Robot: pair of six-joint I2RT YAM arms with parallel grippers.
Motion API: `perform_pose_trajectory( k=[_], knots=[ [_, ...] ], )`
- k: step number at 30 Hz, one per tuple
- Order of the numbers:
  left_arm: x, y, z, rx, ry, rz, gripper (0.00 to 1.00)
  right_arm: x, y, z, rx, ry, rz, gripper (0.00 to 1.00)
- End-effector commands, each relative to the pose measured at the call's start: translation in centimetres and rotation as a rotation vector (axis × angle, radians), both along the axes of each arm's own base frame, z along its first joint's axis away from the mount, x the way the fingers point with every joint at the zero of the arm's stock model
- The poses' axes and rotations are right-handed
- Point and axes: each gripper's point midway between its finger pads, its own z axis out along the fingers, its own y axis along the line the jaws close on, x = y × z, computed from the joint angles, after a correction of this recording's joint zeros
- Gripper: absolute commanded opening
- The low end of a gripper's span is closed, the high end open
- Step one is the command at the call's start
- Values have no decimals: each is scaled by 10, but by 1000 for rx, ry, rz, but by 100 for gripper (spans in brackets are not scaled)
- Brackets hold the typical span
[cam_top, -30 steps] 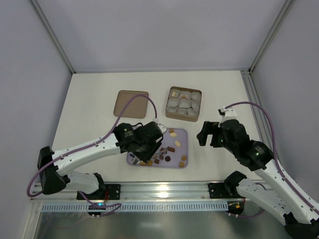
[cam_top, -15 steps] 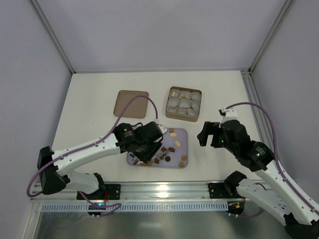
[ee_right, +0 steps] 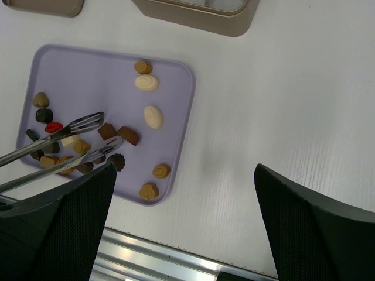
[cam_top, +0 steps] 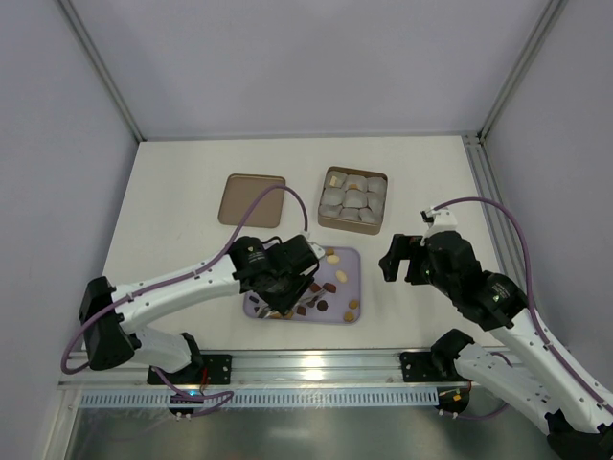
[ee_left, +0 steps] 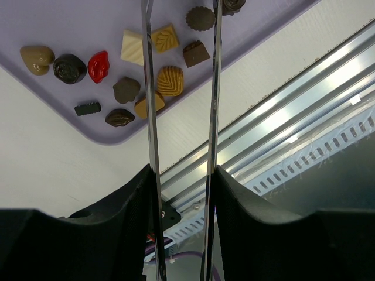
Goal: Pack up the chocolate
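White table (cam_top: 192,163) bears a lavender tray (ee_right: 105,70) beneath the left claw (ee_left: 181,181), which is clamped on tongs (ee_left: 150,88) with tips parted; right claw (ee_right: 184,175) gapes wide, empty, tray to its left; chocolate (ee_right: 153,117) pieces lie scattered on the tray, clustered around the tong tips.

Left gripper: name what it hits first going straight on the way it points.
The left gripper holds tongs; straight on, they likely meet the chocolate between their arms on the tray. Depth is unclear.
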Motion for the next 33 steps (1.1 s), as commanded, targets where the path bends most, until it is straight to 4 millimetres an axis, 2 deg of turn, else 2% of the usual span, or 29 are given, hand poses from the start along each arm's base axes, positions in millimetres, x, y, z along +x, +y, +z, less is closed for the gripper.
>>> perform_pose_trajectory(
  k=[1,8,15,33],
  knots=[
    [8,-13,8,-40,-40,-22,43,2,-1,5,10,-28,-11,100],
    [7,-14,7,-35,-36,-24,41,2,-2,5,9,-28,-13,100],
    [9,-11,9,-29,-49,-19,34,2,-2,5,5,-27,-13,100],
    [19,-1,37,-45,-132,24,31,3,-2,5,7,-26,-13,100]
  ],
)
